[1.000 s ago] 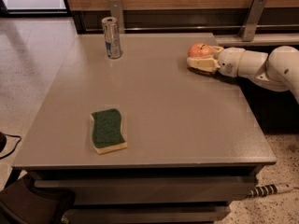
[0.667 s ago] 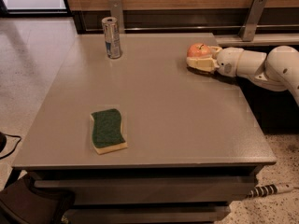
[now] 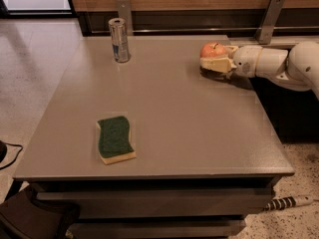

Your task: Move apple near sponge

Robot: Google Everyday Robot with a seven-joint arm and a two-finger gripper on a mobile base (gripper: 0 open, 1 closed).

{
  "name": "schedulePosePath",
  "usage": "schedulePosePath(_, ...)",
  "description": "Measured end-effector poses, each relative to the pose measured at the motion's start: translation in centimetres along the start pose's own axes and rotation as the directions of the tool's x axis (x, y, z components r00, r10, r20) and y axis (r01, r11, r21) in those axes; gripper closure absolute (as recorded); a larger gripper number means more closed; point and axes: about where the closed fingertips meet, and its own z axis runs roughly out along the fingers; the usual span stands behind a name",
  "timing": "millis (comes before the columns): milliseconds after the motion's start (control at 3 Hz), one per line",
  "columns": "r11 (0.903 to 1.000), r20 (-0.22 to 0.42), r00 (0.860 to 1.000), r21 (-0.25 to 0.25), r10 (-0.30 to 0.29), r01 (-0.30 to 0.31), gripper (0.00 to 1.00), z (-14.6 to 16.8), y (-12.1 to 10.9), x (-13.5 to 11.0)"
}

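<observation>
The red-orange apple (image 3: 213,50) is at the far right of the grey table (image 3: 189,123), held between the pale fingers (image 3: 217,64) of my gripper (image 3: 211,58). The gripper reaches in from the right on a white arm and is shut on the apple, holding it slightly above the tabletop with a shadow beneath. The sponge (image 3: 115,139), green on top with a yellow foam edge, lies flat near the table's front left, far from the apple and gripper.
A silver drink can (image 3: 119,40) stands upright at the table's back left. Two metal brackets (image 3: 269,18) rise behind the table against a wooden wall. A power strip (image 3: 291,202) lies on the floor at right, and a dark object (image 3: 35,218) sits at lower left.
The apple and the gripper around it have risen slightly off the tabletop. The sponge and can have not moved.
</observation>
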Motion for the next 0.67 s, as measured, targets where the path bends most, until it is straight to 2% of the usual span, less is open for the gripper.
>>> schedulePosePath(333,0.9992,-0.012,1.0,-0.039,-0.01,0.01,1.0,-1.9,1.7,-2.5)
schedulePosePath(667,0.9975,0.015,0.999,-0.057,-0.04,0.041,1.0,-4.0,4.8,-5.5)
